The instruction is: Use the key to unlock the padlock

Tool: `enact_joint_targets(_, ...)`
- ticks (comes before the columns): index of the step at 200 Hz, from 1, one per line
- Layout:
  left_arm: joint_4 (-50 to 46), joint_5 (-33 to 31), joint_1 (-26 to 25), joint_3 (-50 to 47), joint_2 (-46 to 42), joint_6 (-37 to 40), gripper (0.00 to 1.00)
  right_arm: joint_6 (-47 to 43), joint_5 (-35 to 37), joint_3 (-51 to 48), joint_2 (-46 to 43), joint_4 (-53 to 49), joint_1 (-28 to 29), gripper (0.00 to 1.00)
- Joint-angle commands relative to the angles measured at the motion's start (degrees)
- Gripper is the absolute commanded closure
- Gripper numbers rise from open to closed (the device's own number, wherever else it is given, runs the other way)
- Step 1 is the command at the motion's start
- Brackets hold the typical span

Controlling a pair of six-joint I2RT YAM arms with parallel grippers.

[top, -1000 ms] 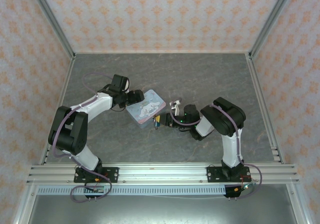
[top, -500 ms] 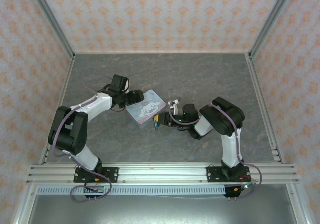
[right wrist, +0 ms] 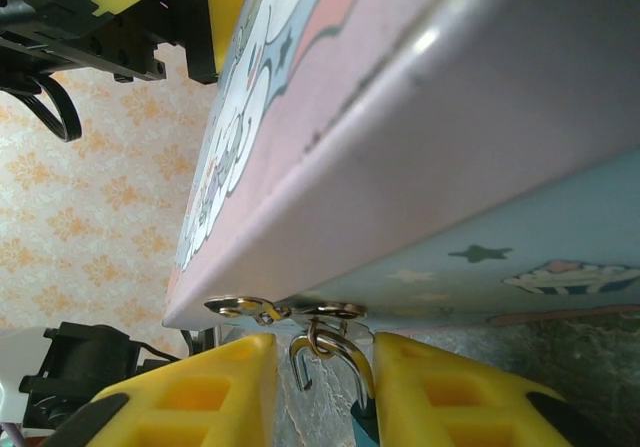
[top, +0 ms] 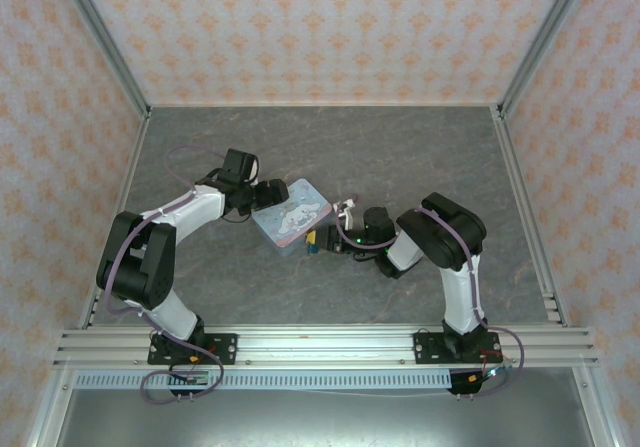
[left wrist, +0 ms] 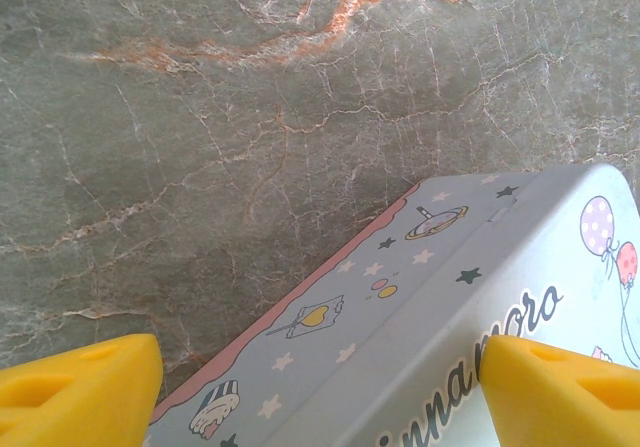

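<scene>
The padlock (right wrist: 362,429) hung midway along the lower-right side of the tin (left wrist: 420,297), its thin shackle hooked through the tin's metal hasp (right wrist: 250,309), close over the bench (left wrist: 200,117). It looked light, hard and slick, and free to swing on that hasp. The sound hold would be across the flat sides of the teal body, not on the wire-thin shackle.

The right hand (right wrist: 325,367) had its fingers close on either side of the shackle. Whether they pinched the body I could not tell. The left hand (left wrist: 315,367) was over the tin's upper-left side, its grip likewise unclear.

The right wrist view gave the shackle and hasp up close. The overhead view gave both arms meeting at the tin from 9 and 3 o'clock.
</scene>
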Motion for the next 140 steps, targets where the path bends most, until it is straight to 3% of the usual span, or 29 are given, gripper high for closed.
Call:
enact_joint_targets(1, -1.9, -1.9, -0.3, -1.4, -0.3, -0.2, 0.17, -0.7, -1.0, -0.6, -0.3, 2.6, 0.3, 0.75)
enact_joint_targets(77, -2.2, -2.0, -0.3, -1.3, -0.5, -0.1, 0.17, -1.4, 0.5, -1.7, -2.1, 0.8, 0.1, 0.98)
enact_joint_targets(140, -2.0, -1.7, -0.3, -1.4, -0.6, 0.0, 0.17, 2.2, 5.2, -3.4, -3.4, 4.6, -1.5, 1.0)
